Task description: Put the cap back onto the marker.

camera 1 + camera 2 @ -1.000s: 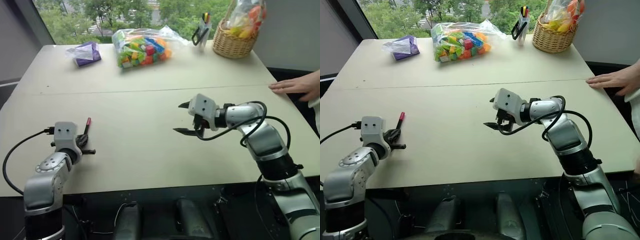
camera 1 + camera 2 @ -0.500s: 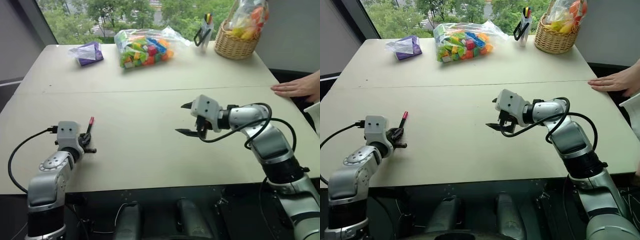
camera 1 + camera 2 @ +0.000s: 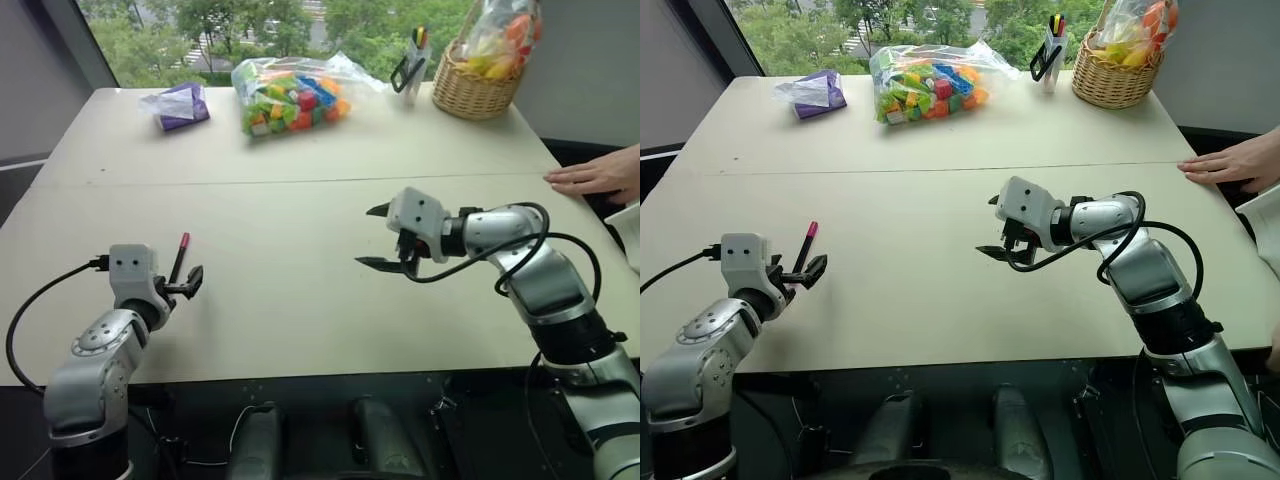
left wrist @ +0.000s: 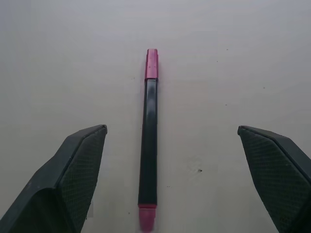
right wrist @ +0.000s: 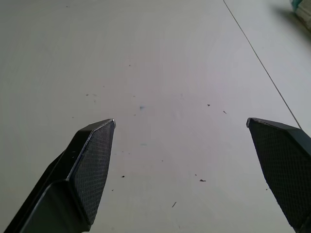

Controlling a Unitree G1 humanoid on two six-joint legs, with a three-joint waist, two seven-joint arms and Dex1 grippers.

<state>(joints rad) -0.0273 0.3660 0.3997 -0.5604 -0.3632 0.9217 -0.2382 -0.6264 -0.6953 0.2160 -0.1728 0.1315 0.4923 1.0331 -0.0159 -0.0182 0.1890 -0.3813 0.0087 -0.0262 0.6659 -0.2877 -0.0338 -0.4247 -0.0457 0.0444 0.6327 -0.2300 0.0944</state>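
The marker [image 4: 148, 141] is a slim, straight black stick with a faint sheen along its barrel, lying flat on the matte, pale beige desk [image 3: 300, 200]. The cap [image 4: 151, 63], a short red-pink tube, sits on the end farther from the left gripper [image 3: 188, 283]; a second pink piece shows at the near end. In the left wrist view the marker lies between this gripper's two black, cross-hatched fingers [image 4: 77, 165], which are spread wide and touch nothing.

Well to the right of the marker, the right gripper [image 3: 385, 238] hangs over bare desk with its wedge-shaped, textured fingers [image 5: 92, 160] released and empty. Far beyond the marker stand a clear crinkled bag of bright blocks [image 3: 290, 95] and a woven basket [image 3: 475, 90].
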